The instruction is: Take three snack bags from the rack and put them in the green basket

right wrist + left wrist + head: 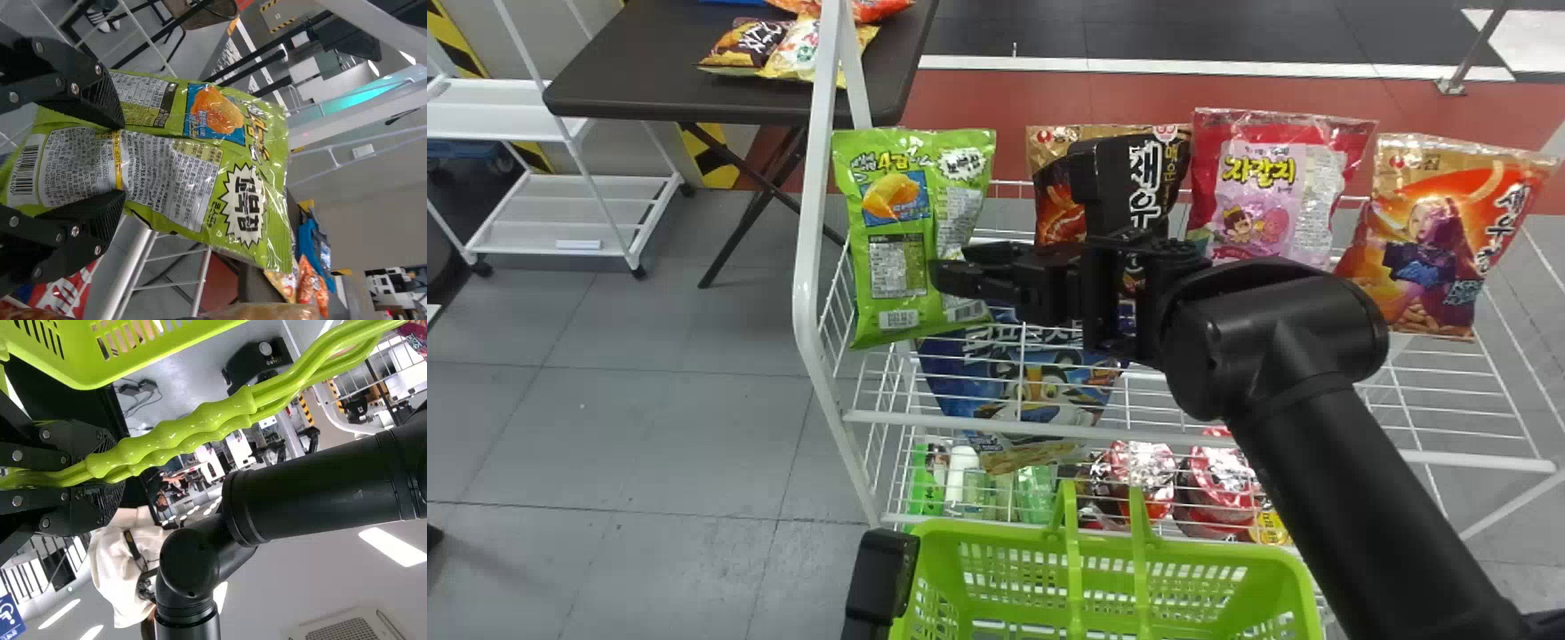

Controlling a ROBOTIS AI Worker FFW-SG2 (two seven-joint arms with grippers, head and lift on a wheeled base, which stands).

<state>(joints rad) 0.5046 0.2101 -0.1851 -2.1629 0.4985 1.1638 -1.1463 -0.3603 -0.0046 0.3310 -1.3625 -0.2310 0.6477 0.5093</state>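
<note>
Floor [640, 400] spreads past the left post [807, 267] of the rack [1032, 427], and the green bag [880, 322] is upright close to that edge. A gap parts it from the gold bag [1049, 140]. The right pincer [951, 269] is at the green bag's lower half; whether it grips, I cannot tell. The left pincer [110, 479] is clenched on the handles [187, 432] of the basket [1227, 556].
</note>
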